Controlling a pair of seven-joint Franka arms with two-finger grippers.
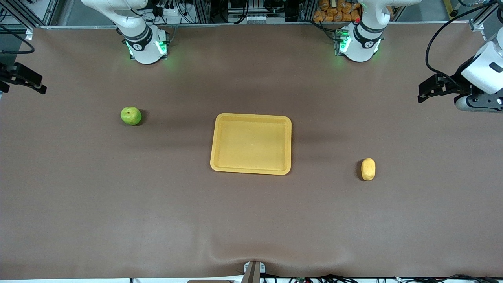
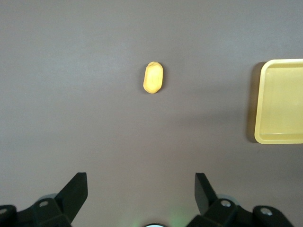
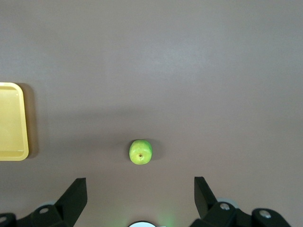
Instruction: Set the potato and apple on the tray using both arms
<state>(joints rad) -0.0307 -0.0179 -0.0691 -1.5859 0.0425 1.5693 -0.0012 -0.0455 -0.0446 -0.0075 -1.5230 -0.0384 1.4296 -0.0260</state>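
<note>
The yellow-orange tray [image 1: 251, 171] lies empty in the middle of the table. The green apple [image 1: 131, 116] sits on the table toward the right arm's end, level with the tray's farther rim. The pale potato [image 1: 368, 169] lies toward the left arm's end, level with the tray's nearer rim. My left gripper [image 1: 422, 92] hangs open and empty over the table's edge at its own end. Its wrist view shows the potato [image 2: 153, 77] and part of the tray [image 2: 284, 99] well ahead of the fingers [image 2: 75, 189]. My right gripper [image 1: 41, 88] hangs open and empty at its end, with the apple [image 3: 140, 152] just ahead and the tray's corner [image 3: 9, 123] at the side.
Both arm bases [image 1: 145, 45] stand along the table edge farthest from the front camera. A pile of orange items [image 1: 338, 10] lies off the table past them. The brown mat has a wrinkle [image 1: 251, 255] by a camera mount [image 1: 253, 271] at the nearest edge.
</note>
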